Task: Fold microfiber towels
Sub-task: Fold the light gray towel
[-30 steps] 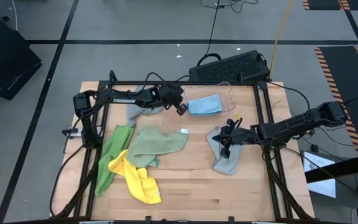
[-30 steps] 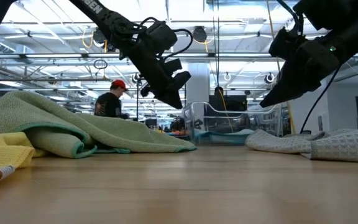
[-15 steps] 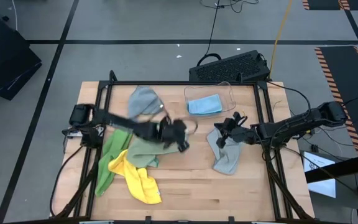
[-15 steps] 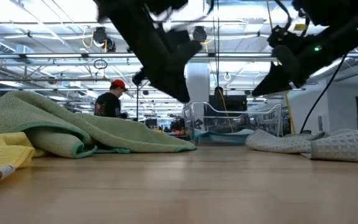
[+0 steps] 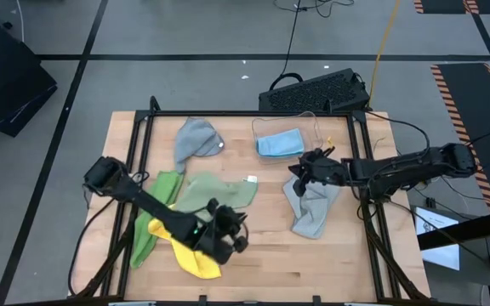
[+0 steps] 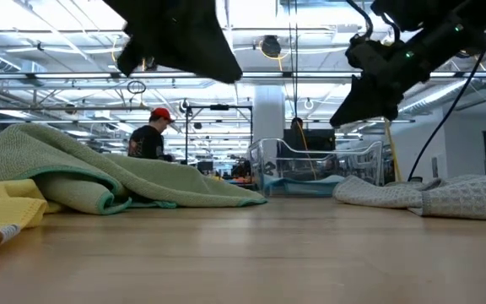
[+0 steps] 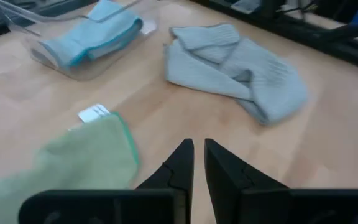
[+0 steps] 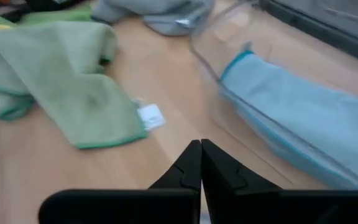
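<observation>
Front edge: yellow towel (image 5: 196,252) crumpled, bright green towel (image 5: 147,223) bunched beside it; neither folded.
Left gripper (image 5: 232,240): well above the front of the table, just beside the yellow towel; fingers (image 7: 180,163) narrowed to a slit, holding nothing.
Middle: sage green towel (image 5: 213,197) spread loose, tag showing; unfolded.
Right side: grey towel (image 5: 311,214) rumpled, unfolded.
Right gripper (image 5: 306,167): above that grey towel's far corner, near the clear bin (image 5: 313,127); fingers pressed together, empty.
Far edge: second grey towel (image 5: 196,141) heaped; light blue towel (image 5: 279,143) lying in the bin, apparently folded.
Progress: early by the look of it; one done, five left.
</observation>
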`<control>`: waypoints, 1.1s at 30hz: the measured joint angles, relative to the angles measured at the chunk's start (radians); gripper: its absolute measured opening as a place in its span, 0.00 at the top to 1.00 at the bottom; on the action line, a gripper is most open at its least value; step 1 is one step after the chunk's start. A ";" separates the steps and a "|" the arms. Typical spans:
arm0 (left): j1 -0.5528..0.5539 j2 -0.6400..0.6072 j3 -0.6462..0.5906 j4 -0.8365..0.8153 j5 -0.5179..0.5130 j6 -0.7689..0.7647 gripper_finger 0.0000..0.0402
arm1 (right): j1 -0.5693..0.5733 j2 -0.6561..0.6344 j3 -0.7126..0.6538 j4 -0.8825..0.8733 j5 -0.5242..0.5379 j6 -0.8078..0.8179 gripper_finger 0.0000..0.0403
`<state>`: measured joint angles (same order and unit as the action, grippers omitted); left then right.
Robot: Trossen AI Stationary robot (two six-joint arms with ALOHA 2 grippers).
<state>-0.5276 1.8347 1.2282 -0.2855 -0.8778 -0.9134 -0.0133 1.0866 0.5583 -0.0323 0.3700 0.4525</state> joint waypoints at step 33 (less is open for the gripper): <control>0.007 0.240 0.000 -0.239 0.136 -0.289 0.90 | -0.388 -0.016 0.137 -0.428 -0.062 -0.133 1.00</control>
<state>-0.5209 2.0747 1.2285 -0.5243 -0.7419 -1.2020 -0.4011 1.0708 0.6956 -0.4606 0.3084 0.3195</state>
